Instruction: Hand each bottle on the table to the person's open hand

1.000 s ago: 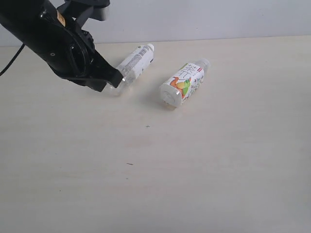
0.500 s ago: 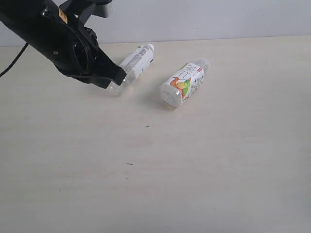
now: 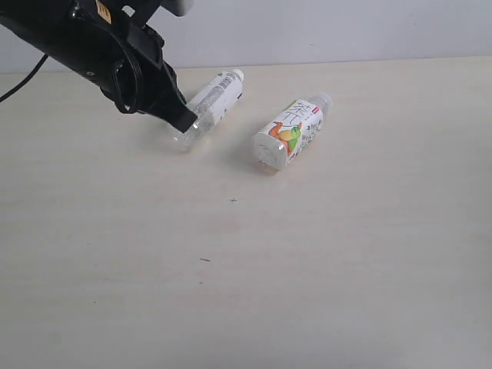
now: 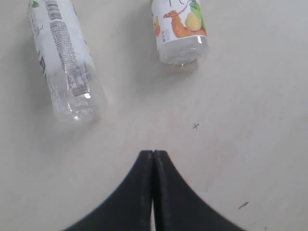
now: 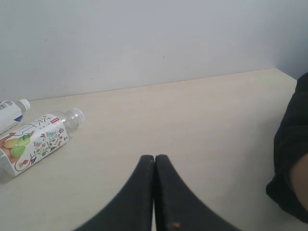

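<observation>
Two bottles lie on their sides on the table [image 3: 323,261]. One is a clear white-capped bottle [image 3: 218,95] [image 4: 62,62] with a white printed label. The other is a fruit-label bottle [image 3: 290,132] [image 4: 180,29] [image 5: 33,144]. My left gripper [image 3: 187,123] [image 4: 153,153] is shut and empty, its tip over the base end of the clear bottle. My right gripper [image 5: 154,157] is shut and empty above bare table, and it does not show in the exterior view. The person's open hand is out of view; only a dark sleeve [image 5: 291,144] with a sliver of skin shows.
A pale wall [image 3: 346,31] runs along the table's far edge. Small dark specks [image 3: 234,200] mark the table in front of the bottles. The clear bottle's cap end [image 5: 10,110] shows at the edge of the right wrist view.
My left arm has swung up and tilted steeper, while its shut tip has stayed near the clear bottle's base. Neither bottle has moved.
</observation>
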Robot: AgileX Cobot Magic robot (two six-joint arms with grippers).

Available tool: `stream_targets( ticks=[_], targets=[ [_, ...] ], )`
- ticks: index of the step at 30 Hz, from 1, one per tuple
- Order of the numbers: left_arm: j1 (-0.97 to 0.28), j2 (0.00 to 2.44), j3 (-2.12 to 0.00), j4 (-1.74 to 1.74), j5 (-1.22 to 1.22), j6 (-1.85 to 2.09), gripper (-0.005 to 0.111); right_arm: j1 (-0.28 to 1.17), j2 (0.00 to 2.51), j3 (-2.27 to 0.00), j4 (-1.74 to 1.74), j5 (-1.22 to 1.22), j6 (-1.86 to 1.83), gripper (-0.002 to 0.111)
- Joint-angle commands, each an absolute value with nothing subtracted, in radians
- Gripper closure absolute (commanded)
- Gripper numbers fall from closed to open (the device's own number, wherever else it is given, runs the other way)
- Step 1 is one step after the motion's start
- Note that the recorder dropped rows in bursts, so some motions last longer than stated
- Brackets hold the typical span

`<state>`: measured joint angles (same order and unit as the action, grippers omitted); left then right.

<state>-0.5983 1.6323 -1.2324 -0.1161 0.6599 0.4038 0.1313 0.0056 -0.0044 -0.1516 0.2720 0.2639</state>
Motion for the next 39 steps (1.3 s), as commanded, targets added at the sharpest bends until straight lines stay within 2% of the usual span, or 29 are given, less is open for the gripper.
stream_targets(
  ticks=[1, 23, 39],
  targets=[
    [-0.597, 1.631, -1.232, -0.148, 0.621, 0.540, 0.107, 0.133, 0.000, 0.000, -0.156, 0.264, 0.264, 0.108],
    [-0.587, 1.638, -1.232, -0.152, 0.257, 0.547, 0.107, 0.133, 0.000, 0.000, -0.156, 0.264, 0.264, 0.108],
    [-0.587, 1.720, -1.238, -0.142, 0.144, 0.570, 0.107, 0.133, 0.000, 0.000, -0.156, 0.264, 0.264, 0.108]
  ],
)
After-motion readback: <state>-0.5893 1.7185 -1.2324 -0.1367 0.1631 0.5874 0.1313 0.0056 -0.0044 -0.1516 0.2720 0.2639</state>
